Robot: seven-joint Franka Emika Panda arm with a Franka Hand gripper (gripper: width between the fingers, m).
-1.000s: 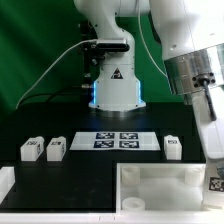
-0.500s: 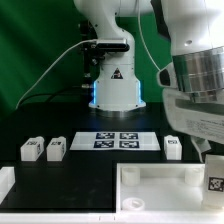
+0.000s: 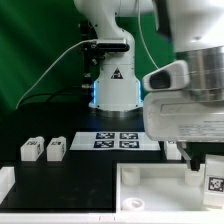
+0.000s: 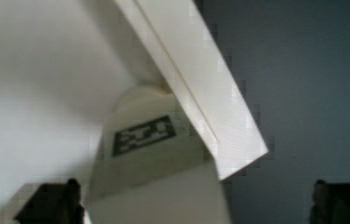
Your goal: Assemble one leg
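Observation:
A white leg (image 4: pixel 145 150) with a dark tag stands in a corner of the white tabletop (image 4: pixel 216 95); in the exterior view this leg (image 3: pixel 213 183) is at the tabletop's (image 3: pixel 160 185) near right corner. My gripper (image 4: pixel 198 205) is open right above it, with one dark finger (image 4: pixel 47 204) on each side and a wide gap on one side. In the exterior view the gripper (image 3: pixel 195 163) hangs low at the right. Two more legs (image 3: pixel 31 150) (image 3: pixel 55 150) lie at the left. A fourth leg (image 3: pixel 171 150) is partly hidden behind the gripper.
The marker board (image 3: pixel 115 140) lies in front of the robot base (image 3: pixel 115 90). A white raised edge (image 3: pixel 6 180) sits at the exterior view's front left corner. The table surface is black.
The gripper has turned in place, filling more of the picture and now covering part of the leg beside the marker board.

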